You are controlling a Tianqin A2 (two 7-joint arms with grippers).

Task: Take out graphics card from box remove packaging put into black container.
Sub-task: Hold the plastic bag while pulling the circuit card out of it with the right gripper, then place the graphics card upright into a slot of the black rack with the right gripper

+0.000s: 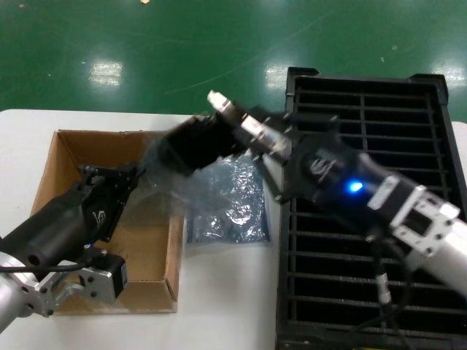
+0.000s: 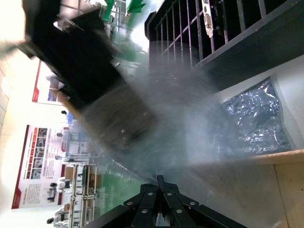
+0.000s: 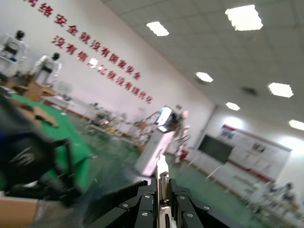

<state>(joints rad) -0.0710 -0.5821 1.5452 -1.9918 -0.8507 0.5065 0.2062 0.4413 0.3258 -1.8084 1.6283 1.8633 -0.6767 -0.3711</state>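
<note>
Head view shows my right pincer (image 1: 255, 138) raised by the left edge of the large black slotted plastic crate (image 1: 408, 117), closed on the silver metal bracket end of the thin dark graphics card (image 1: 201, 142). The card hangs in the air between the crate and the shallow brown cardboard box (image 1: 55, 164), blurred, with the crinkly silver-grey antistatic bag (image 1: 164, 171) trailing from it. My left pincer (image 1: 120, 179) sits inside the box at the bag's other end; it is shut. A second bag (image 1: 230, 200) lies flat on the white surface (image 1: 219, 292) between box and crate.
</note>
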